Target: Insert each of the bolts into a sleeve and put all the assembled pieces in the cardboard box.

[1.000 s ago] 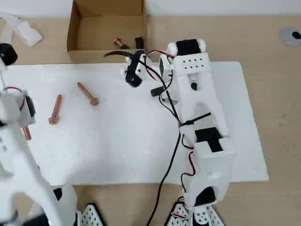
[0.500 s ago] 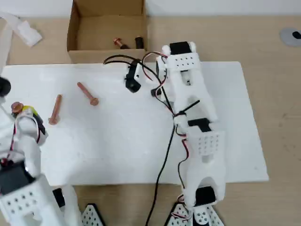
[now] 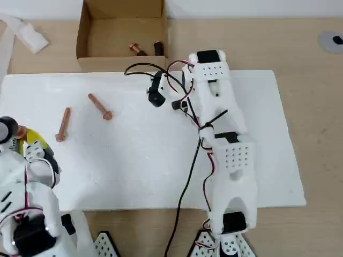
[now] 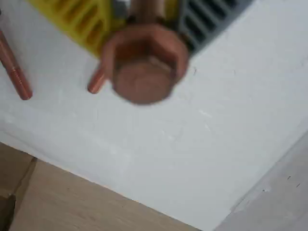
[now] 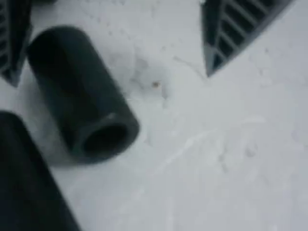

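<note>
My left gripper (image 4: 147, 21) is shut on a copper bolt (image 4: 144, 67), its hex head facing the wrist camera between a yellow and a grey finger. In the high view this gripper (image 3: 22, 138) hangs over the mat's left edge. Two more copper bolts (image 3: 63, 124) (image 3: 100, 106) lie loose on the white mat (image 3: 139, 155). My right gripper (image 5: 120, 29) is open just above the mat, with a black sleeve (image 5: 82, 91) lying on its side partly between the fingers. A second black sleeve (image 5: 29, 183) lies right beside it. The cardboard box (image 3: 83, 37) holds a bolt (image 3: 134, 48) in a sleeve (image 3: 158, 48) and another sleeve.
The right arm (image 3: 220, 123) stretches up the middle of the mat, its black cables (image 3: 190, 176) trailing toward the front edge. A white object (image 3: 32, 36) lies on the wooden table left of the box. Bare mat extends between the two arms.
My left arm has drawn back toward the front left with the bolt in its grip. The right gripper has shifted slightly over the mat.
</note>
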